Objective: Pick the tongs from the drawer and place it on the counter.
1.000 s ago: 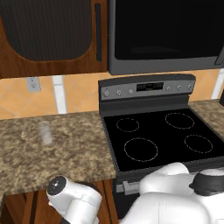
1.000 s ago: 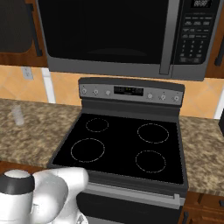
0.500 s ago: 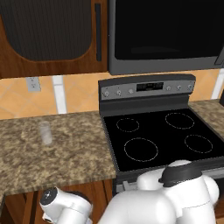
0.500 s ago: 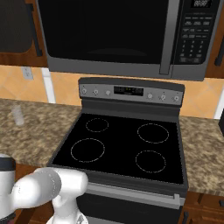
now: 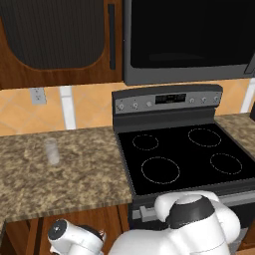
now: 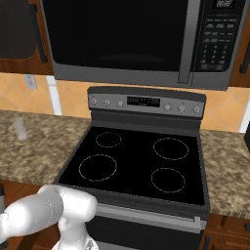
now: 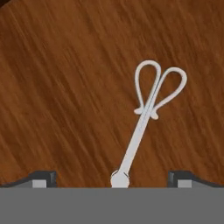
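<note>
While the arm bends low beside the stove (image 5: 174, 154), the hand view looks straight down on the tongs (image 7: 146, 113), which lie flat on the reddish-brown wood floor of the drawer (image 7: 65, 87). The tongs are a thin silvery utensil: two wire loops spread side by side at the far end, joined to a straight shaft that runs back to a small round knob close to the bottom of that view. The fingers (image 7: 43, 178) stand spread as wide as they go, one dark tip on each side, with the knob end of the tongs lying between them but touching neither; they have hold of nothing. In the base views the granite tabletop (image 5: 84, 174) stretches to the left of the black stovetop, and a clear glass (image 5: 51, 151) stands upright on it near the back wall, well apart from the stove. A dark-panelled upper cabinet (image 5: 55, 35) hangs above that stretch of tabletop, and a microwave (image 6: 132, 39) sits over the stove. More granite continues on the stove's right side.
</note>
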